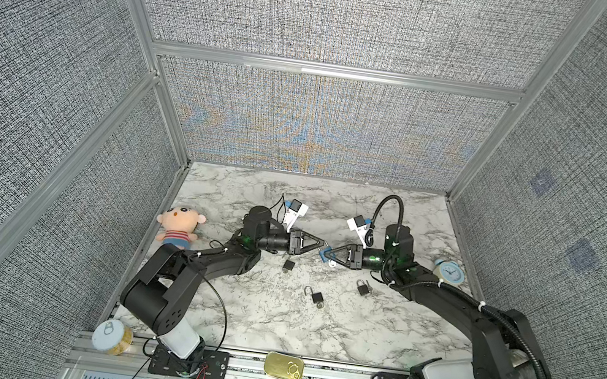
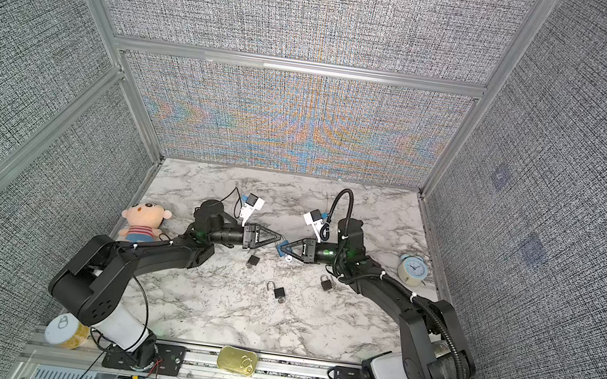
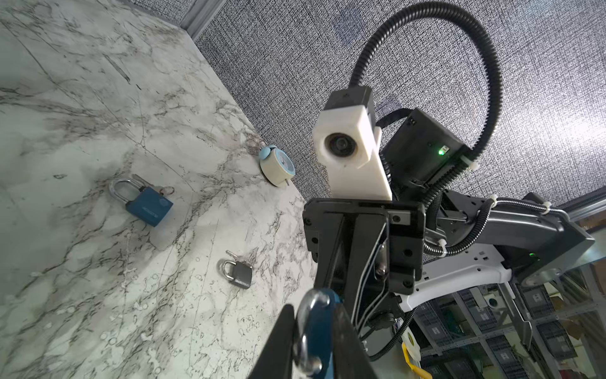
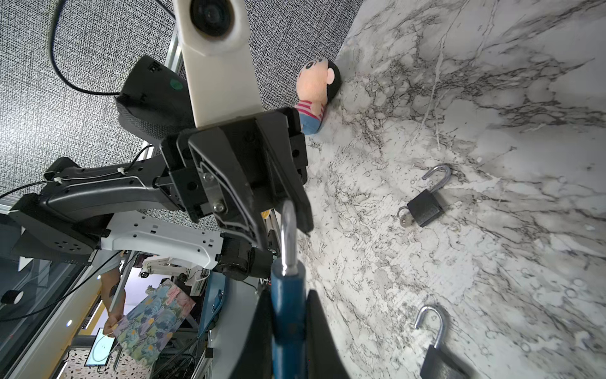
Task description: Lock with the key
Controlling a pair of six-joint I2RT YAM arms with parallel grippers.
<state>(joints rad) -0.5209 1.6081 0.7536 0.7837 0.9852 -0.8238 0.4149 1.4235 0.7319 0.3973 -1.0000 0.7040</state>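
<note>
The right claw point(image 1: 327, 255) is pressed together on the flat painted body of a blue padlock point(image 4: 288, 315), holding it up off the table with the lock lying between its black, ribbed triangular fingers. The padlock's shiny, rounded steel shackle point(image 4: 288, 236) sticks straight out from the fingertips toward the left claw point(image 1: 323, 245), which meets it tip to tip. The left claw's fingers point(image 4: 300, 210) stand only narrowly apart, one on each side of the shackle. I cannot tell whether they actually pinch it.

A small round white tag point(image 1: 332, 264) dangles just under the right claw. The key itself I cannot make out.

Down on the glossy, grey-veined marble-look tabletop point(image 1: 275, 334), three small boxy black padlocks lie apart from each other. One point(image 1: 288, 264) is just below the left claw, one point(image 1: 316, 298) with its shackle swung open is nearer the arm bases, and one point(image 1: 362, 287) is beside the right arm's wrist.
</note>
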